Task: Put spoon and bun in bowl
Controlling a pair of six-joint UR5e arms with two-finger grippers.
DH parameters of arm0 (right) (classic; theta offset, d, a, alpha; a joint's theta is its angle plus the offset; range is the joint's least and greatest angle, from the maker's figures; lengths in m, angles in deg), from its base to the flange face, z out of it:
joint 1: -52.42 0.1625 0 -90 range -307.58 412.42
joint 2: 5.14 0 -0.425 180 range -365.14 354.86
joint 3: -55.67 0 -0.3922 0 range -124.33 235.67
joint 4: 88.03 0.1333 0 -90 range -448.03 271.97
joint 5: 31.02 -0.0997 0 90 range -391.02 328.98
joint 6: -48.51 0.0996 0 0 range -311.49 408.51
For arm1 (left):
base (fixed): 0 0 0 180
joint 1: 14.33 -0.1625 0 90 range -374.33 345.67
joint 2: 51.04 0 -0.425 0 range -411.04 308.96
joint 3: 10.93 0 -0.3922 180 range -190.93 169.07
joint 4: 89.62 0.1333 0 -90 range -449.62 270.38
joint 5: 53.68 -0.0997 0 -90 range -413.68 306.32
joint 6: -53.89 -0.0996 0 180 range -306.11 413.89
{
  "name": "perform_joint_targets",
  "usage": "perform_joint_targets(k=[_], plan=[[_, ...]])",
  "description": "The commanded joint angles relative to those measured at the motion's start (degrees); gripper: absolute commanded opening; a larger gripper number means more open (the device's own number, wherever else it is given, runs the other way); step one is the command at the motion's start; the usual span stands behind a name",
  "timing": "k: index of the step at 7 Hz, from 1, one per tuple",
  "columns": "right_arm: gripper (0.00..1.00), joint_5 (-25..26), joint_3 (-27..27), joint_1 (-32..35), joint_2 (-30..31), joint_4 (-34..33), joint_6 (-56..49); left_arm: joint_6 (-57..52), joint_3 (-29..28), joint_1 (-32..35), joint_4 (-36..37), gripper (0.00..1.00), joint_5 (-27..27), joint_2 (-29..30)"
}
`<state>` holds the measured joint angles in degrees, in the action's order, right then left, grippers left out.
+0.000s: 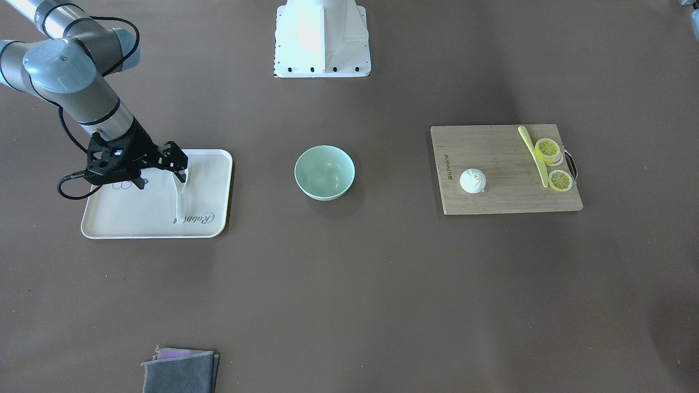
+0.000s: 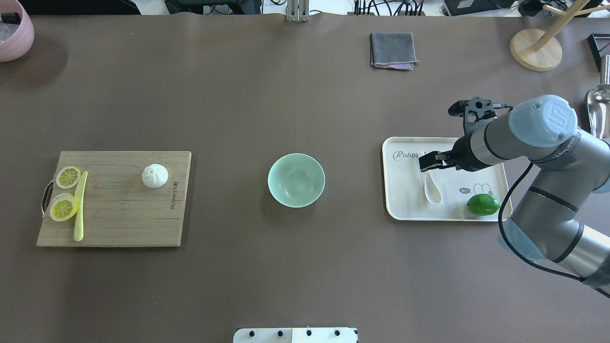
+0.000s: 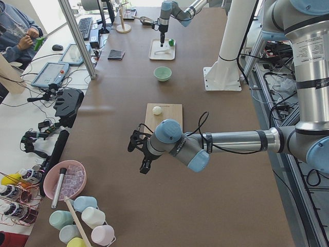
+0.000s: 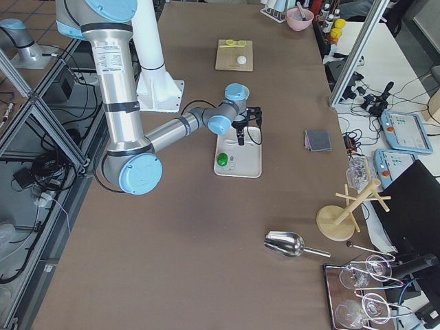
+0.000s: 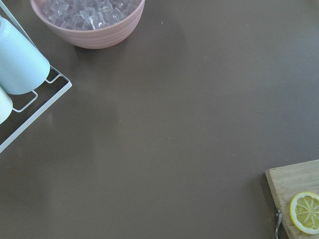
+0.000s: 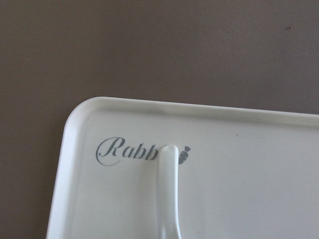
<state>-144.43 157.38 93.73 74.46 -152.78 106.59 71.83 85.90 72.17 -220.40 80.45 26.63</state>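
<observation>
Jaws spread, as far as we can make out, the right gripper (image 2: 429,163) hangs low over a cream tray (image 2: 400,202) at the right of the overhead frame, black fingers pointing down. Beneath it lies the spoon (image 2: 432,189), short and white, on the tray with its scoop toward the bottom of the frame and its handle running up under the gripper. We cannot tell whether the fingers touch the handle. In the right wrist view the handle's tip covers the end of a grey script word printed on the tray. A green lime (image 2: 483,204) sits in the tray's lower right corner, apart from the spoon.

Left of the tray, at the frame's centre, the mint-green bowl (image 2: 286,167) stands upright on the brown bench (image 2: 238,95). Well to its left lies a wooden cutting board (image 2: 119,214). The bun (image 2: 155,176), white with a pleated top, rests near the board's upper right corner. Lemon slices (image 2: 64,208) and a pale-yellow knife (image 2: 79,209) lie along its left edge. A folded grey cloth (image 2: 392,50) lies near the top edge.

The left gripper (image 3: 142,154) shows only in the left side view, above the bench in the lower middle of that frame. Its jaws stand wide open.
</observation>
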Motion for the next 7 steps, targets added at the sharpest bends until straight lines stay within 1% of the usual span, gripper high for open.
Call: perform_joint_targets(k=[1,3,4,5,7], plan=[[0.87,1.0,-3.6,-1.5,-2.0,0.2,0.3,0.1,-0.2,0.0,0.1,0.97,0.1,-0.2],[0.78,1.0,-4.9,-1.9,-3.6,0.1,0.4,-0.1,-0.9,0.0,0.0,0.98,0.0,-0.2],[0.67,0.9,-5.0,-1.9,-3.7,0.2,0.3,-0.1,-0.9,0.0,-0.1,0.98,0.0,-0.3],[0.42,0.9,-5.0,-1.9,-3.7,0.2,0.5,-0.1,-0.9,0.0,-0.1,0.98,0.1,-0.5],[0.17,0.8,-4.9,-1.7,-3.3,0.2,0.5,0.1,-0.8,0.0,-0.1,0.97,0.1,-0.5]])
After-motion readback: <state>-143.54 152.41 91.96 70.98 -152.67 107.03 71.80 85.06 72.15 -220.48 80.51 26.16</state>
